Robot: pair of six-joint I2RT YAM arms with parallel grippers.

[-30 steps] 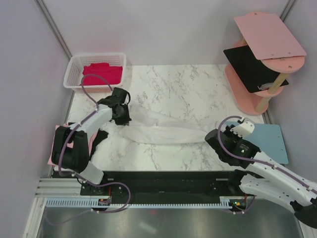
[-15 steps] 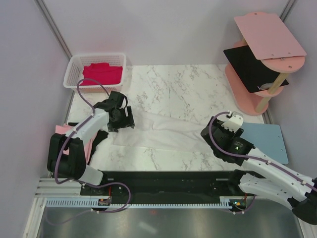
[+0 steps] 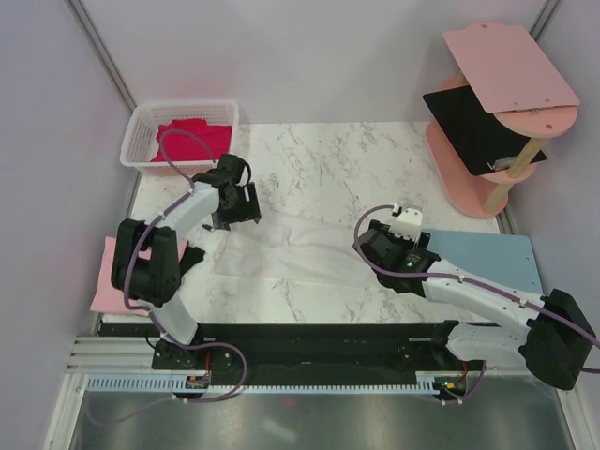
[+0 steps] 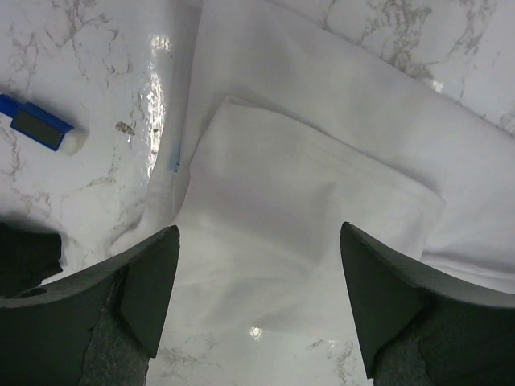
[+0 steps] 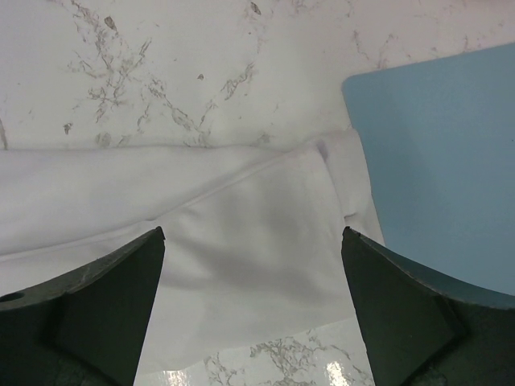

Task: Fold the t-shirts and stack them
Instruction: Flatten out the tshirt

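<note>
Hovering with left gripper [image 4: 257, 297] and right gripper [image 5: 253, 301] over the ends of the soft white t-shirt [image 3: 291, 253], jaws wide apart, gripping nothing; stretched as a long smooth band across glossy marbled bench [image 3: 328, 159].

Top view high above the near edge, looking down over the table [image 3: 328, 159], wrist views close, facing down, all sharing the white shirt [image 3: 300, 251].

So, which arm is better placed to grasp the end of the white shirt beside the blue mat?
Right. The right end effector, open, hangs over that end of the white shirt, by the blue mat; the left end effector is over the opposite end.
</note>
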